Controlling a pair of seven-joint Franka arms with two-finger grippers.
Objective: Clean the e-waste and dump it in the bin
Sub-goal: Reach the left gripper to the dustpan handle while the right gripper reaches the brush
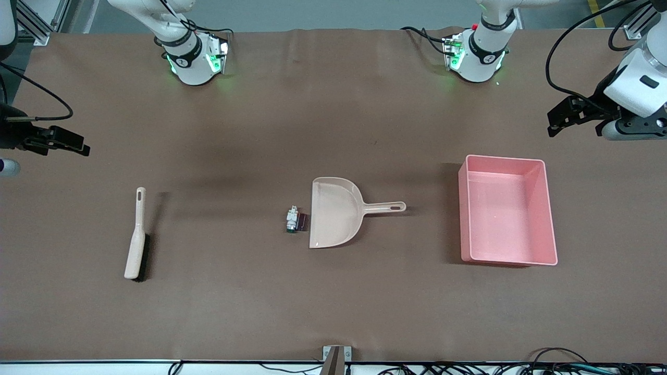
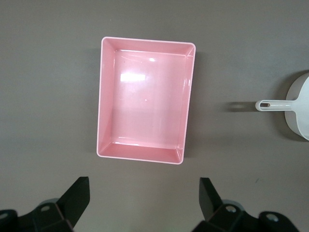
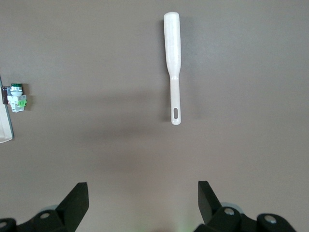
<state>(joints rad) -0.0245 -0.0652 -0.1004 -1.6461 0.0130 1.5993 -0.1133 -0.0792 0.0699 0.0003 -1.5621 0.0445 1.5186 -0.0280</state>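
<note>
The e-waste [image 1: 293,219] is a tiny cluster, a white-grey part with a green tip and a dark block, lying on the brown table just off the wide mouth of the beige dustpan [image 1: 336,211]. It also shows in the right wrist view as e-waste [image 3: 17,96]. The pink bin [image 1: 508,213] stands empty toward the left arm's end, with the dustpan's handle pointing at it. My left gripper [image 1: 555,122] hangs open over bare table near the bin [image 2: 145,101], holding nothing. My right gripper [image 1: 78,145] hangs open and empty over the right arm's end of the table.
A beige hand brush [image 1: 136,237] with dark bristles lies flat toward the right arm's end, and the brush [image 3: 173,58] fills the middle of the right wrist view. The dustpan's handle [image 2: 273,105] shows in the left wrist view. Cables run along the table's edges.
</note>
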